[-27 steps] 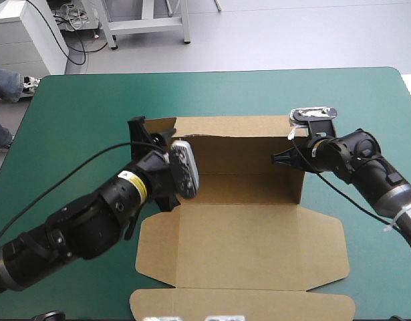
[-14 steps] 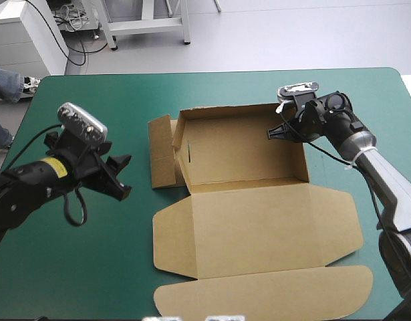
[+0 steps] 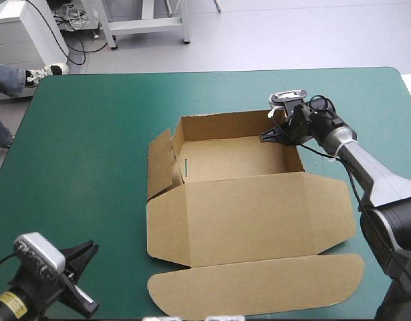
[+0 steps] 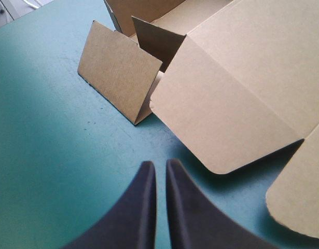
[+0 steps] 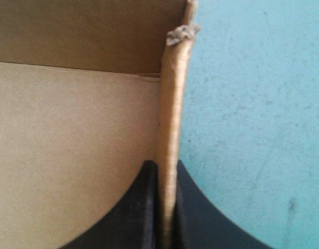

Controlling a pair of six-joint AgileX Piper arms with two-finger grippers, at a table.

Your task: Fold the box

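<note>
Box: judged light, stiff board, creases easily. Right gripper pinches its right wall edge; left gripper fingers together, empty.

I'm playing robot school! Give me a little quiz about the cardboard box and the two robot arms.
1. True or false: the left pincer is holding the box.
2. What is the right pincer shut on? A) the box's right wall B) a cup C) nothing
3. Fill in the gap: the box's lid is ___.
Key: 1 false, because it is shut on nothing, away from the box. 2 A. 3 open.
</note>
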